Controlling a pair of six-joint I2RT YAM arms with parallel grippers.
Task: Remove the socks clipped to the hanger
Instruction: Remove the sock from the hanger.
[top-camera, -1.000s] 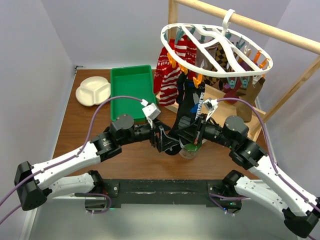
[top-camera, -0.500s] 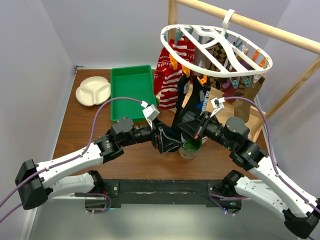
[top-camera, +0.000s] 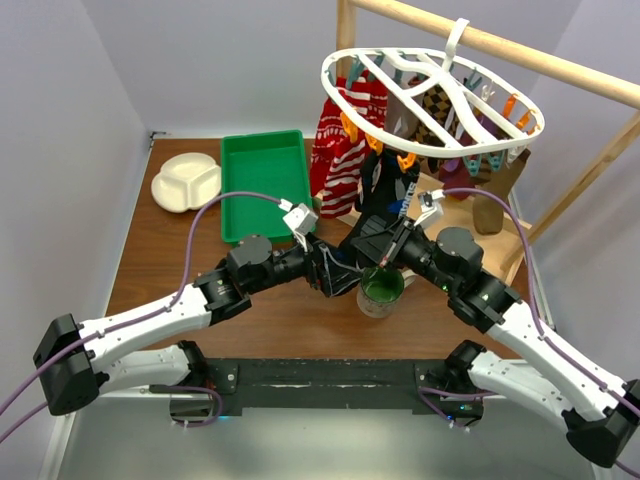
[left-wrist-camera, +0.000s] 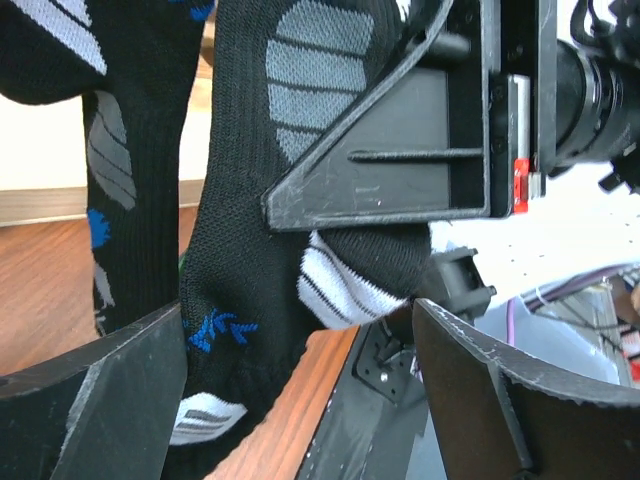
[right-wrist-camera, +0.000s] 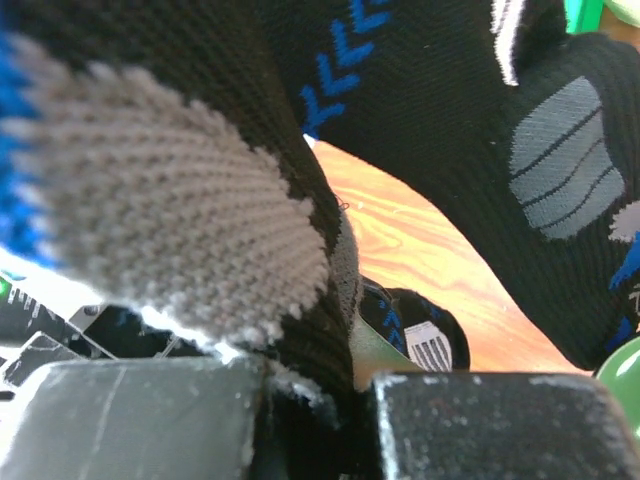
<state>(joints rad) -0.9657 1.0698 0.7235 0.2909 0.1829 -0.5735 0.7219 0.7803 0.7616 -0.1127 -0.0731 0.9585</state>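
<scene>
Just below the hanger (top-camera: 455, 148), the black sock (top-camera: 390, 195) dangles from its rim. The right end effector (right-wrist-camera: 315, 400) pinches its foot, and the left end effector (left-wrist-camera: 300, 400) is spread wide around the sock's lower end.

My table (top-camera: 150, 285) is brown wood grain with walls at the left and back. At its far left sits a white divided plate (top-camera: 186, 182), and just beside it on the right a green tray (top-camera: 262, 190), both lying flat. Near the front middle a green cup (top-camera: 381, 290) stands upright on the wood, apart from the tray. The pale wooden frame (top-camera: 345, 60) stands on the far right part, its post rising at the back, and the black mounting plate (top-camera: 330, 378) under my two arms runs along the near edge.
</scene>
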